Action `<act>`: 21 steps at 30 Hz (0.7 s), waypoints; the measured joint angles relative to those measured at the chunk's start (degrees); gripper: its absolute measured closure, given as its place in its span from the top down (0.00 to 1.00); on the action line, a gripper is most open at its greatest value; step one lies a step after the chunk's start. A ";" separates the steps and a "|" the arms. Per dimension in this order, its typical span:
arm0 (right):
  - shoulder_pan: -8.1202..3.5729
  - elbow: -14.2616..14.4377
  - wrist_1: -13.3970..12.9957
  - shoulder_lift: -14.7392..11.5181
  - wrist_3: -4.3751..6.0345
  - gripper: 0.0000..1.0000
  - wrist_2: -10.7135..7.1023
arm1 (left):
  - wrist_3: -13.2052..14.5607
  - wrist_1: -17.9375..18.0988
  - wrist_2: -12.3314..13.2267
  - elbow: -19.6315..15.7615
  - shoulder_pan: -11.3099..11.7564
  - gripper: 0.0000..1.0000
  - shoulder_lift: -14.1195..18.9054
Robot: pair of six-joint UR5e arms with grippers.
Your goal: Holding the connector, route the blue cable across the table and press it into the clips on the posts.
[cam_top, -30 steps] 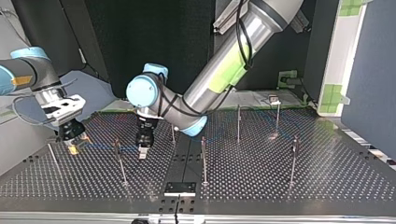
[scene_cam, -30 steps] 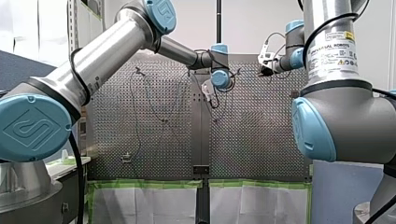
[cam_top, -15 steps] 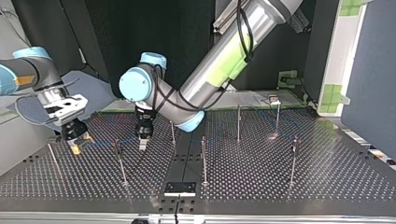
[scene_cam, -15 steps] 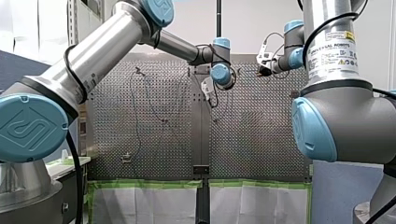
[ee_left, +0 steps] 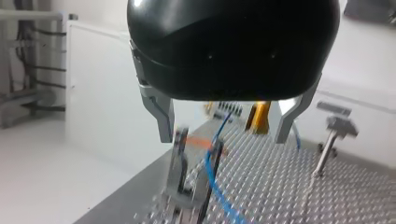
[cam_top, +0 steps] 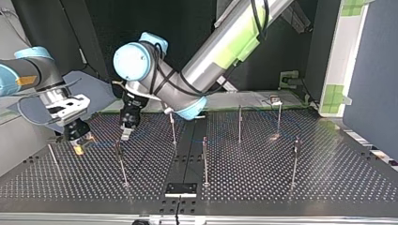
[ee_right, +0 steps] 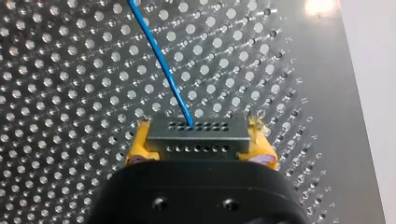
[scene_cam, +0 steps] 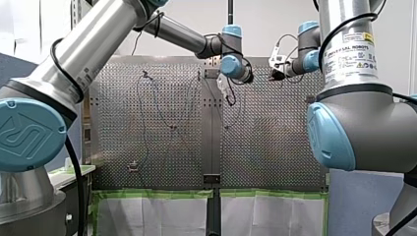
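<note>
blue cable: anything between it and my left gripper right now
Nothing visible does. In the left wrist view the left gripper is open, and the blue cable runs ahead of its fingers, beside a clip post, with only open air between. The right gripper is shut on the connector.

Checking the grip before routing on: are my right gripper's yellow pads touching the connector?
Touching. The right wrist view shows the connector clamped between the yellow pads of my right gripper, one pressed against each end.
</note>
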 joint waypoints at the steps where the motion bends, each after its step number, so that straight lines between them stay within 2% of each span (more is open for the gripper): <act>1: 0.07 0.00 0.08 -0.02 -0.01 0.00 0.00 | 0.18 -0.33 0.37 -0.37 -0.13 1.00 0.38; 4: 0.28 0.00 0.31 -0.09 -0.01 0.00 0.00 | 0.71 -1.55 1.38 -1.69 -0.56 1.00 1.68; 9: 0.65 -0.01 0.48 -0.17 0.05 0.00 0.00 | 1.37 -3.46 0.67 -4.53 -0.95 1.00 4.52; 21: 0.79 -0.04 0.50 -0.28 0.29 0.00 0.15 | 1.34 1.98 -1.24 -11.26 -1.05 1.00 11.27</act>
